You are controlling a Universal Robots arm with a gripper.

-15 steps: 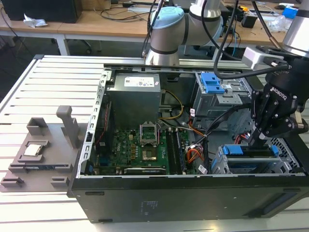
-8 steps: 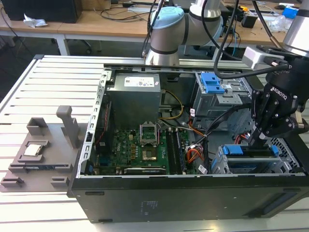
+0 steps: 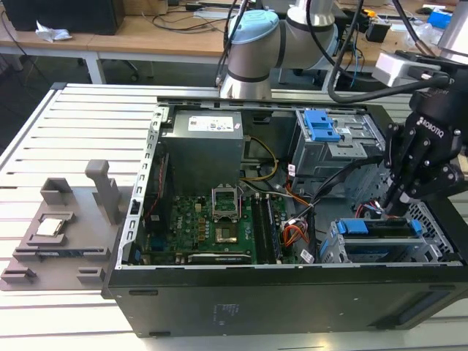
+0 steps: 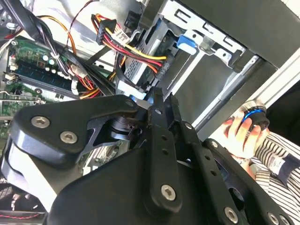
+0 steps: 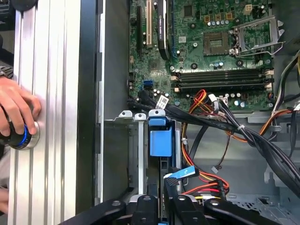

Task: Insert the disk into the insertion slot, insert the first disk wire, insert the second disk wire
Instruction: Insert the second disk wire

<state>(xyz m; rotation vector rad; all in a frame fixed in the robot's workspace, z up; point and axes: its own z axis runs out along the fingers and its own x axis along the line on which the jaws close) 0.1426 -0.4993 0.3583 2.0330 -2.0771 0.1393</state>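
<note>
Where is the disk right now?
The disk sits inside the insertion slot, at the exterior view's right end of the case, just under the pincer.

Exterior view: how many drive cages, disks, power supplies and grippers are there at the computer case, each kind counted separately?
Drive cages: 2, the slot and the latched bay
Disk: 1
Power supply: 1
Gripper: 1
Total: 5
</note>
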